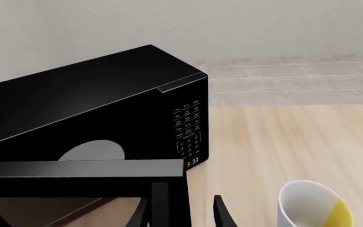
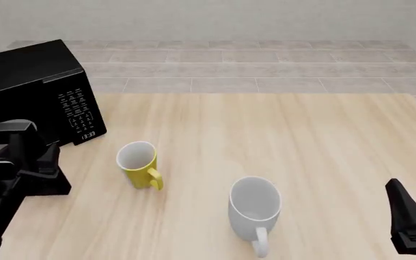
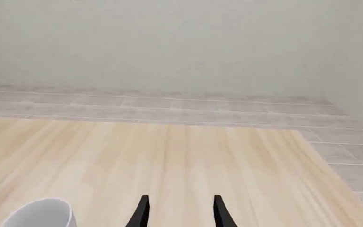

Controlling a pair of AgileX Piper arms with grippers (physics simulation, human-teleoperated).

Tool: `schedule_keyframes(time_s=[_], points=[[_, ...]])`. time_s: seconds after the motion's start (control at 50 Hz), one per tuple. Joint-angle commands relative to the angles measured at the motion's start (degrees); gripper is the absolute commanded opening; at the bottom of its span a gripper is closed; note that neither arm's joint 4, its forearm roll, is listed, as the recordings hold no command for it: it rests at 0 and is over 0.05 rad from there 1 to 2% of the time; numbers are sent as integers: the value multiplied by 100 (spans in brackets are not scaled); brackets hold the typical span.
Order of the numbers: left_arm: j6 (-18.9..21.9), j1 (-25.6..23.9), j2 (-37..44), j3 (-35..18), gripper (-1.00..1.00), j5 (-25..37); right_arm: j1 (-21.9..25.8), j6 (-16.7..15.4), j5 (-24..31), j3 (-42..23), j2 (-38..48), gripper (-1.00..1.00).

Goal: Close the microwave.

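The microwave is a glossy black box at the table's far left, with a white keypad and a clock display. Its door stands swung out toward me, and the turntable shows inside. In the left wrist view the door's free edge runs down between the fingers of my left gripper, which is open. In the front view the left gripper sits just in front of the microwave. My right gripper is open over bare table, far from the microwave, at the near right.
A yellow mug stands upright on the table to the right of the left gripper. A white mug lies nearer the front, in the middle. The wooden table ends at a tiled floor behind.
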Motion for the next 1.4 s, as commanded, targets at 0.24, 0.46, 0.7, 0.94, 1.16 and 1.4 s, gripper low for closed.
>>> schedule_keyframes(time_s=[0.24, 0.46, 0.7, 0.94, 1.16, 1.4], points=[[37, -328, 511, -346, 100, 171, 169, -16, 0, 0, -3, 100], [48, -379, 396, -491, 100, 446, 178, 10, -22, 0, -6, 100], [49, -426, 442, -593, 100, 537, 195, 44, -61, 0, -8, 100], [71, -435, 363, -724, 100, 746, 307, 228, -108, 0, -9, 100], [71, -425, 570, -919, 100, 787, 289, 207, -148, -1, -9, 100], [74, -384, 754, -1050, 100, 780, 305, 207, -180, -1, -9, 100]])
